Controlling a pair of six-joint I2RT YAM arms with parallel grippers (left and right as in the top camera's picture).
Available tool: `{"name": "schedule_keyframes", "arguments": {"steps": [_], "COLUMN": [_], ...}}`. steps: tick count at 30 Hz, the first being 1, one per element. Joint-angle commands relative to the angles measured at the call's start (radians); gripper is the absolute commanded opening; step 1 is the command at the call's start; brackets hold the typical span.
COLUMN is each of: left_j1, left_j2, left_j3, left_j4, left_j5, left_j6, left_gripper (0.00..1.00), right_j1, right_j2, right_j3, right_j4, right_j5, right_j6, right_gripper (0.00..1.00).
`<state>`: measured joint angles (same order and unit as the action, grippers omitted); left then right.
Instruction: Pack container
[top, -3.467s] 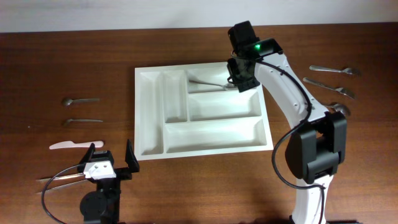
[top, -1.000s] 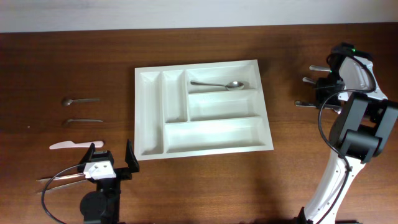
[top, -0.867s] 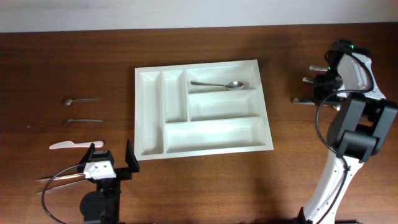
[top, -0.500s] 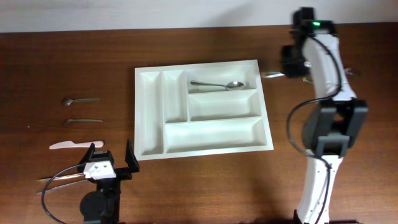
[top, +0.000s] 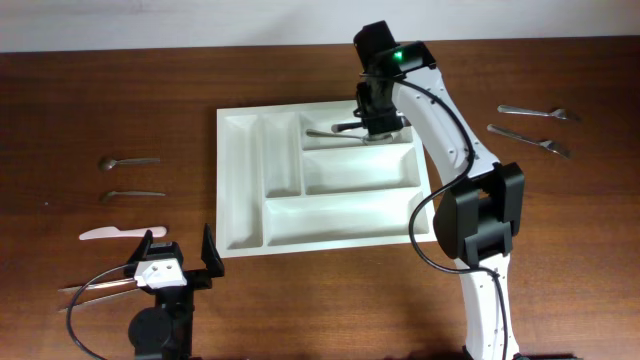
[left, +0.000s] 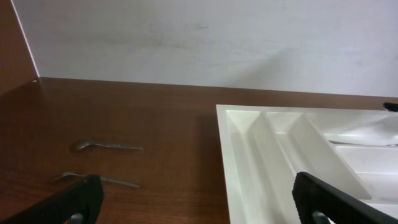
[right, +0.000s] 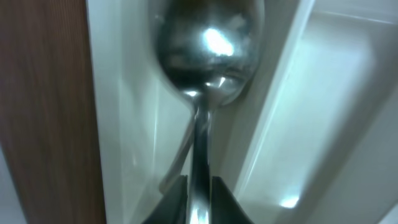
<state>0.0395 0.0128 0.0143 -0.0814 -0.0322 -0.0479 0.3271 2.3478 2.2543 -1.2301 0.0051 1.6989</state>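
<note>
Two arms work at a dark wooden table (top: 90, 90), and the white container (top: 240, 200) lies flat at the centre of the overhead view, its two narrow compartments on the left and three wide ones stacked on the right. From the lower right of that view the right arm reaches up and across the tray, so the right gripper (top: 378, 128) hangs over the right end of the uppermost wide compartment. Its wrist camera shows a spoon (right: 208, 43) with the bowl at the top of the frame and the handle running down between the dark fingers (right: 175, 194). These stand close on either side, but whether they pinch the metal or only flank it cannot be told. At the lower left, just below the container's corner, the left gripper (top: 179, 252) sits with its jaws spread wide and nothing between them. Two small spoons (top: 128, 161) and a white knife (top: 118, 234) lie apart near the left edge, while two forks lie at the upper right
</note>
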Motion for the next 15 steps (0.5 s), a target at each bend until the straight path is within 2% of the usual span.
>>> {"name": "schedule_keyframes", "arguments": {"steps": [1,4,9,12,15], "left_j1": [-0.005,-0.005,-0.005,-0.005,-0.005], "left_j2": [-0.008,-0.008,-0.008,-0.008,-0.008], "left_j3": [-0.005,-0.005,-0.005,-0.005,-0.005], "left_j4": [-0.001,-0.001,-0.001,-0.001,-0.001], "left_j5": [0.014,0.014,0.014,0.014,0.014], "left_j6": [0.012,0.012,0.012,0.012,0.012], "left_gripper": [0.99,0.99,0.99,0.99,0.99], "right_j1": [-0.005,-0.008,-0.03,-0.098,-0.203], "right_j2": [-0.018,-0.011,-0.011,-0.013,-0.012], "right_j3": [0.011,0.01,0.011,0.013,0.012], "right_j4": [0.004,0.002,0.0,-0.035,-0.037], "right_j5": [0.017,0.017,0.116,0.17,0.165], "right_j6": [0.039,0.037,-0.035,-0.047,-0.07], "right_gripper": [0.27,0.51,0.84,0.93,0.96]}}
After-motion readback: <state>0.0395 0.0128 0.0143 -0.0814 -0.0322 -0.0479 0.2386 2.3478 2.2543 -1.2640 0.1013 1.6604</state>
